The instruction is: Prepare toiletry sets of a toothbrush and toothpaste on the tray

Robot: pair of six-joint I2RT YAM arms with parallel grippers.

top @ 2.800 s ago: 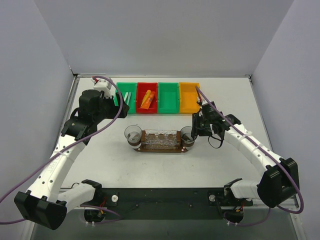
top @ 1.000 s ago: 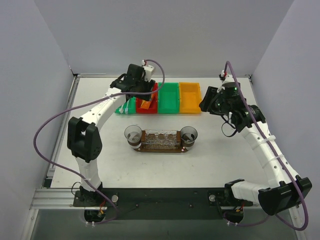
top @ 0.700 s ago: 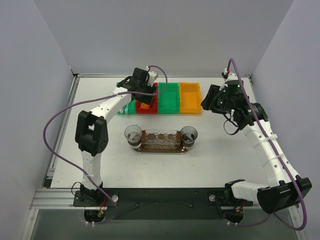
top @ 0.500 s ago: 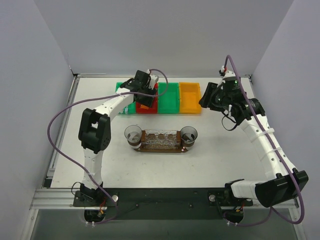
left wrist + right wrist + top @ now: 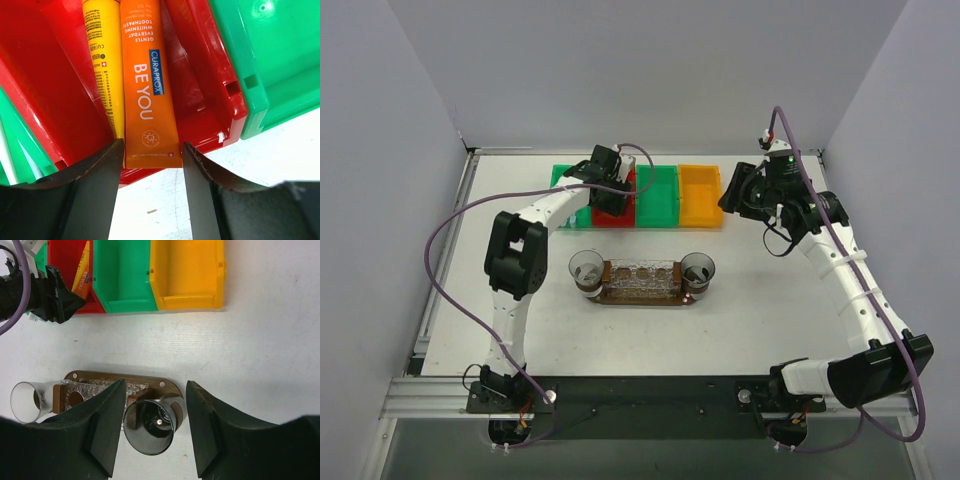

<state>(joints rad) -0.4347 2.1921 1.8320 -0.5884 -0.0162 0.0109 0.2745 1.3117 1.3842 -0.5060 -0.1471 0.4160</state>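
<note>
Our left tool (image 5: 152, 148), its arm stretched far, hangs open astride the orange toothpaste (image 5: 147, 90) in the red bin (image 5: 200, 75); we read "CURAPROX BE YOU". Our right tool (image 5: 155, 387) hovers open to the right of the tray (image 5: 100, 376).

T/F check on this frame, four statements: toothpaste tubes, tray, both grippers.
1. The orange tube and the yellow tube both lie in the red bin. True.
2. The left gripper is shut on the orange tube. False: its jaws stand open, one on each side of the tube's near end.
3. A toothbrush lies on the tray. False: none is on it; a cup stands at each end.
4. The right gripper is open and holds nothing. True.
</note>
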